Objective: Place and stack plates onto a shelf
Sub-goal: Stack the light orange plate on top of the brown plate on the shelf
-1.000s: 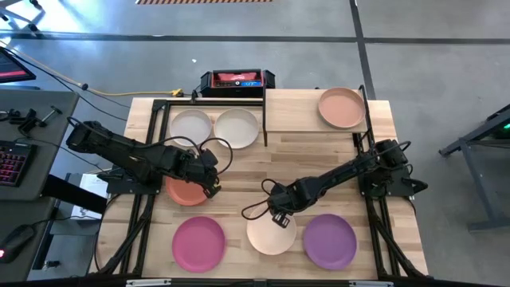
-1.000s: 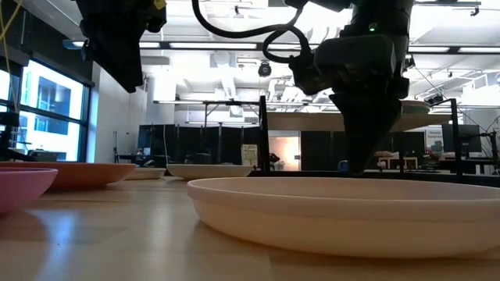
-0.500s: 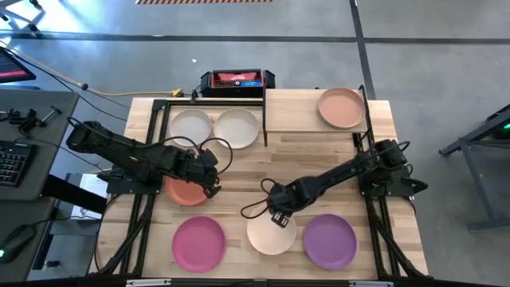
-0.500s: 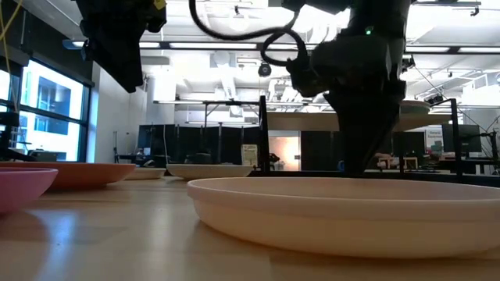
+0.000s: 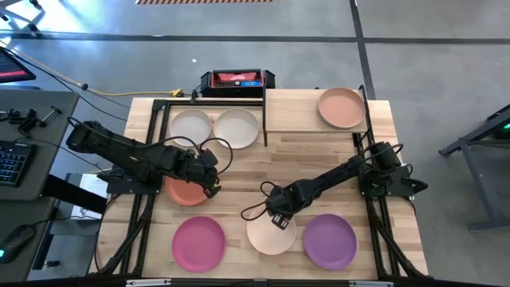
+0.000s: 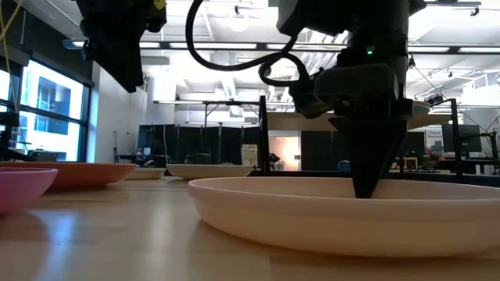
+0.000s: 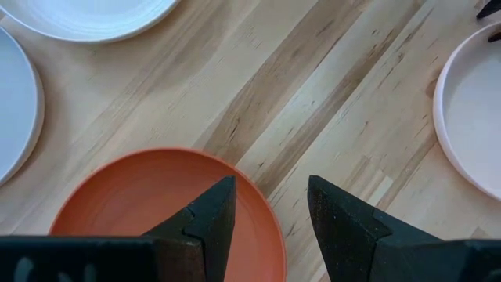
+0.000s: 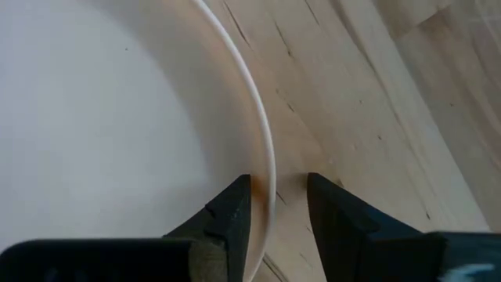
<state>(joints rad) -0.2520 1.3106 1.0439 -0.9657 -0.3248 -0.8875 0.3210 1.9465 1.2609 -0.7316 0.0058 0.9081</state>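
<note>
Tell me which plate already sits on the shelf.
The peach plate, alone on the shelf at the table's far right corner. The white, cream, coral, magenta, pale pink and purple plates all lie on the tabletop itself.

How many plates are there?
7: peach plate on the shelf; white plate and cream plate at the back; coral plate mid-left; magenta plate, pale plate, purple plate in front. More may be stacked.

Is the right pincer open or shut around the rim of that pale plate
Open. In the right wrist view the right pincer straddles the pale plate's rim, one finger inside, one outside, with a gap showing on both sides of the rim; not clamped.
</note>
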